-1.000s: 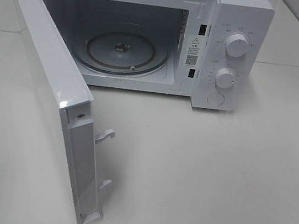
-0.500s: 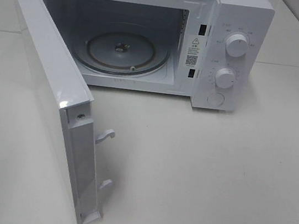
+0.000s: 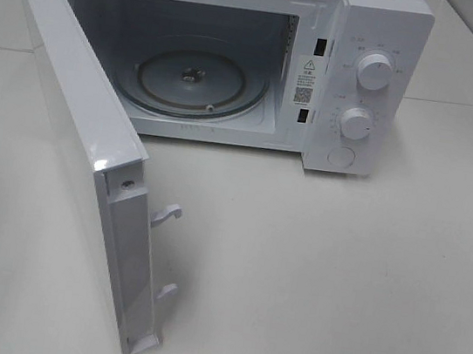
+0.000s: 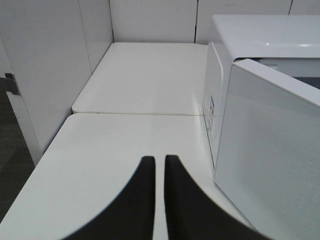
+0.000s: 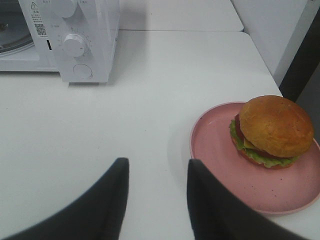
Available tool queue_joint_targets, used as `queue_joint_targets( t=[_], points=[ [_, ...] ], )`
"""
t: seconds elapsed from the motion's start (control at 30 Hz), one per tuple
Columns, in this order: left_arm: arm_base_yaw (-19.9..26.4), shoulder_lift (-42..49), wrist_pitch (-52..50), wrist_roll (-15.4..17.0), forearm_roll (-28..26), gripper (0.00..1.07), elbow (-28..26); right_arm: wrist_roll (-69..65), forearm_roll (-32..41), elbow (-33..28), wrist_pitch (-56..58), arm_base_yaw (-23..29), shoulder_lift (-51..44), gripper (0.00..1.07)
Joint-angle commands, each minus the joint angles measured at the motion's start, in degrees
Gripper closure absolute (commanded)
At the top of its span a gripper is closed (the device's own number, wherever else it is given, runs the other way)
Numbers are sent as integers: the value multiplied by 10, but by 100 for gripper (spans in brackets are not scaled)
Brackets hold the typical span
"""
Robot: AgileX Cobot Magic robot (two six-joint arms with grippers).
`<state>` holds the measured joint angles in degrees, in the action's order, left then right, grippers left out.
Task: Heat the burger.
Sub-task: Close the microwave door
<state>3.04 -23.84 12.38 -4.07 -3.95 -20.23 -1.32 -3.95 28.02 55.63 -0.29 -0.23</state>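
Your right end effector (image 5: pixel 156 197), fingers spread and empty, sits just beside the round tan-brown burger (image 5: pixel 272 131) on its pink ceramic plate (image 5: pixel 220 150); the left end effector (image 4: pixel 160 172), pressed together, is far off.

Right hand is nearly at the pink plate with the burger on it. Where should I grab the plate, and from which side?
Grip the pink plate by its raised near rim, coming in low from the right hand side; the burger sits toward the far edge, leaving that rim bare.
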Motion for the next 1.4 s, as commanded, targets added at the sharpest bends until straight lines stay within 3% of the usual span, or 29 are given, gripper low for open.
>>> queue_joint_targets(
  t=[0.03,0.1,0.13,0.17,0.23,0.27,0.3,0.33,0.37,0.4,0.47,0.73,0.97,1.1,1.17,1.4],
  points=[
    [1,-33,-112,13,2,107,29,5,1,0,-3,-3,-17,67],
    [1,-82,-227,41,3,107,66,5,1,0,-3,-3,-17,67],
    [1,-82,-227,41,3,107,66,5,1,0,-3,-3,-17,67],
    [1,-121,-298,69,5,107,88,5,1,0,-3,-3,-17,67],
    [1,-143,-332,87,7,107,100,5,1,0,-3,-3,-17,67],
    [1,-183,-392,125,22,107,118,5,1,0,-3,-3,-17,67],
    [1,-183,-392,125,22,107,118,5,1,0,-3,-3,-17,67],
    [1,-226,-454,166,49,107,129,5,1,0,-3,-3,-17,67],
    [1,-253,-481,182,68,107,131,5,1,0,-3,-3,-17,67],
    [1,-253,-481,182,68,107,131,5,1,0,-3,-3,-17,67],
    [1,-339,-559,203,113,107,131,5,1,0,-3,-3,-17,67],
    [1,-547,-736,202,205,107,118,5,1,0,-3,-3,-17,67],
    [-11,-651,-747,203,263,107,72,4,0,0,-3,-3,-17,67],
    [-36,-670,-745,193,254,107,59,4,0,0,-3,-3,-17,67],
    [-74,-691,-741,159,218,107,40,4,0,0,-3,-3,-17,67],
    [-108,-721,-726,157,208,107,9,4,0,0,-3,-3,-17,67]
  ],
)
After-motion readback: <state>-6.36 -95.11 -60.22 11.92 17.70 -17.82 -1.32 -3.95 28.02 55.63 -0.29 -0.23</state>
